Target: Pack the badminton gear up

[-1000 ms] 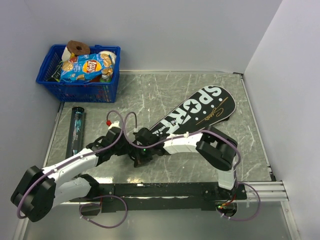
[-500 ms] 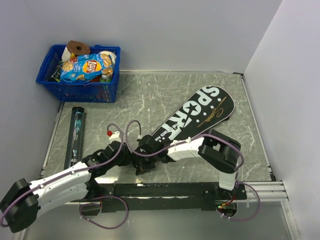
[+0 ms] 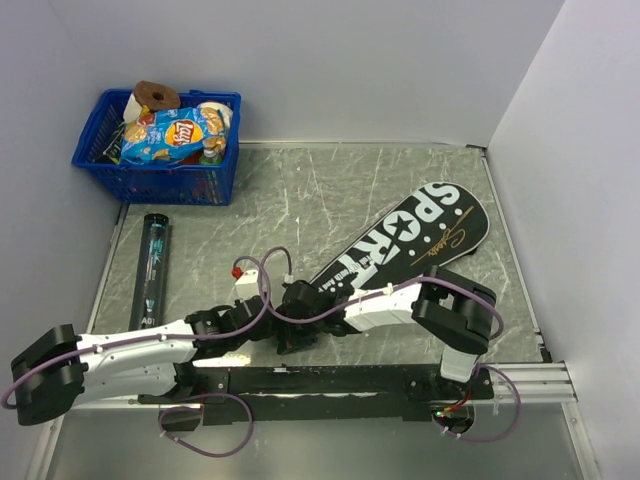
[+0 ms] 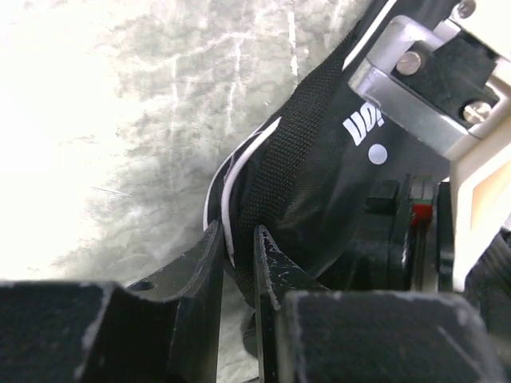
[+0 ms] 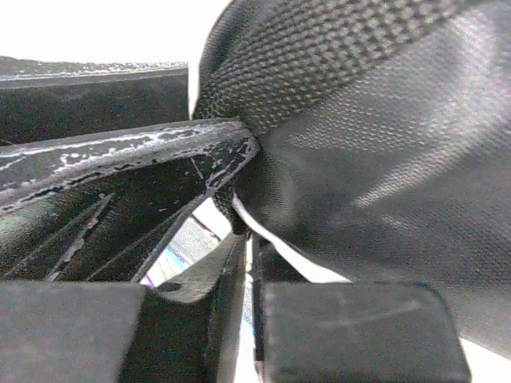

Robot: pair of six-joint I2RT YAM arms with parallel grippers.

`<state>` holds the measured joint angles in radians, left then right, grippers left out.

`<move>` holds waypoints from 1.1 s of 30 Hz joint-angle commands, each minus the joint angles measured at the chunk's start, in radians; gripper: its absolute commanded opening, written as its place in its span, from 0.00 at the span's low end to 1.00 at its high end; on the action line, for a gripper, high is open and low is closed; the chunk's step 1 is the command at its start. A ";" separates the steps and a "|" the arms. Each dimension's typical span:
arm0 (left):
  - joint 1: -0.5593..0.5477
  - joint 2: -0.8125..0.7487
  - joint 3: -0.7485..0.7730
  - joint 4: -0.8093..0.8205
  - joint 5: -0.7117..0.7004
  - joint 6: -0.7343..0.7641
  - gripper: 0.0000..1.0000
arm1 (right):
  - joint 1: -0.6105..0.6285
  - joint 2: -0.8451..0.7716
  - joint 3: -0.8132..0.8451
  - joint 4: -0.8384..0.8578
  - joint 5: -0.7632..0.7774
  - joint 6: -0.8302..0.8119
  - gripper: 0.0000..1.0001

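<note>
The bag (image 3: 410,240) lies flat on the table (image 3: 300,190). No racket shows, so they may be inside it, though I cannot tell. The tube (image 3: 152,270) lies unpacked, well left of the bag. At the bag's narrow end the left pincer (image 4: 238,239) pinches its white-piped edge. The right pincer (image 5: 246,231) is nearly closed there, its grip unclear. Beyond the tube, the basket (image 3: 150,185) holds a crisp packet (image 3: 170,135).

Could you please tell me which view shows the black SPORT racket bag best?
The top external view: nearly the whole racket bag shows, lettering readable. The left wrist view shows only its narrow end with webbing strap; the right wrist view only close-up black fabric.
</note>
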<state>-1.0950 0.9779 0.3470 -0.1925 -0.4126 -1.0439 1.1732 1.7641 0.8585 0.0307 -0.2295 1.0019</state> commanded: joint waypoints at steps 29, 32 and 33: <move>-0.049 0.110 0.437 -0.361 -0.152 0.100 0.72 | -0.288 -0.718 0.103 -0.700 0.573 -0.443 1.00; -0.049 0.137 0.512 -0.383 -0.189 0.122 0.80 | -0.340 -0.703 0.158 -0.704 0.548 -0.488 1.00; -0.049 0.143 0.532 -0.404 -0.221 0.131 0.87 | -0.362 -0.694 0.180 -0.715 0.568 -0.491 1.00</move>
<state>-1.1427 1.0977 0.7708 -0.5396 -0.5270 -0.9604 0.8703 1.0721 0.9367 -0.6598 0.3458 0.6075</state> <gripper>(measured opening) 0.777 0.998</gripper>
